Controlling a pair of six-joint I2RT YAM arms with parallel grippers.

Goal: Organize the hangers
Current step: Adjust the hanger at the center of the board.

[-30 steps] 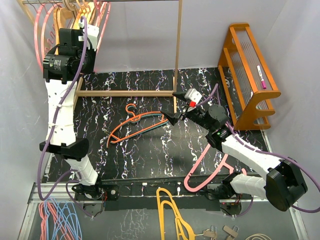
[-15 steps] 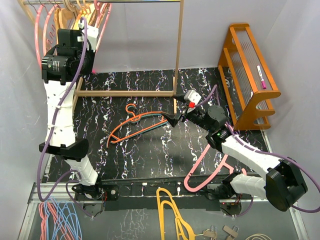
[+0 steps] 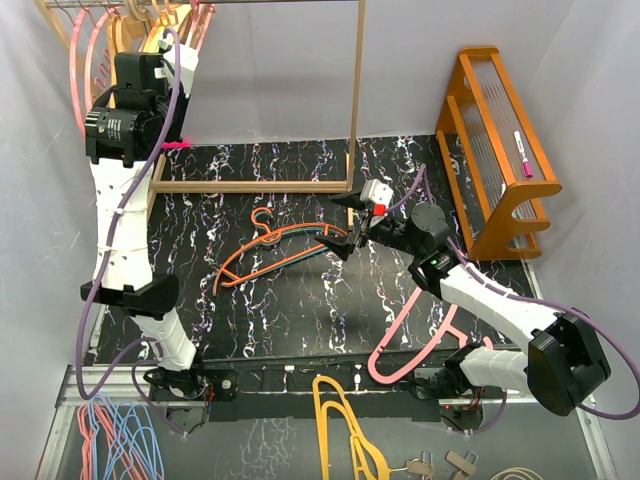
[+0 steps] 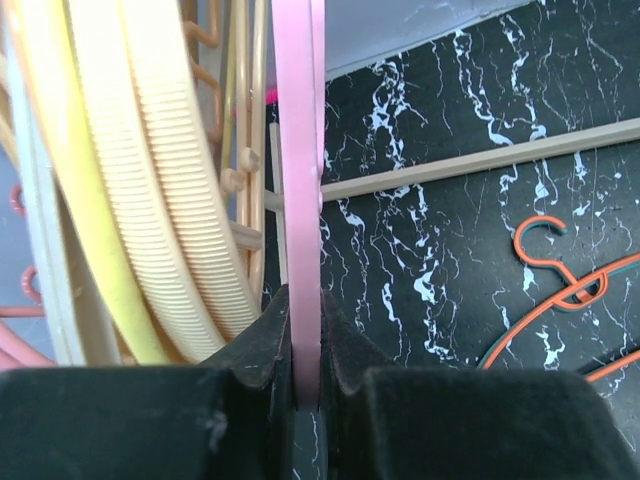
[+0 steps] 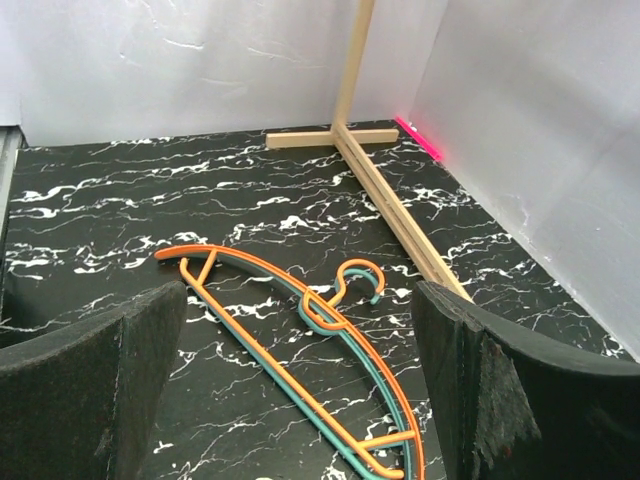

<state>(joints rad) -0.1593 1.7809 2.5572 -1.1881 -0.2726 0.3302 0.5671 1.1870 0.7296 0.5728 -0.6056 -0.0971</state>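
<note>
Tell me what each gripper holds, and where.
The left gripper pinches a pink hanger by a flat stretch of its frame. The right gripper holds nothing.

Top edge cuts off the pink hanger [image 4: 298,150].

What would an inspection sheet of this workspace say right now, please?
Surface: black white-veined mat, flat.
Job's things: orange and teal wire hangers lie together mid-mat; a pink plastic hanger lies by the right arm; pink, tan and yellow hangers hang on the wooden rail frame.
Clutter: mustard-yellow hanger and blue-and-pink hanger bunch off the mat's front.
Grippers: left gripper shut on a pink rail hanger; right gripper open, empty, facing the orange and teal pair.
Cables: purple cables follow both arms, no snag seen.
Surroundings: orange wooden rack holding a pink marker; white walls.
</note>
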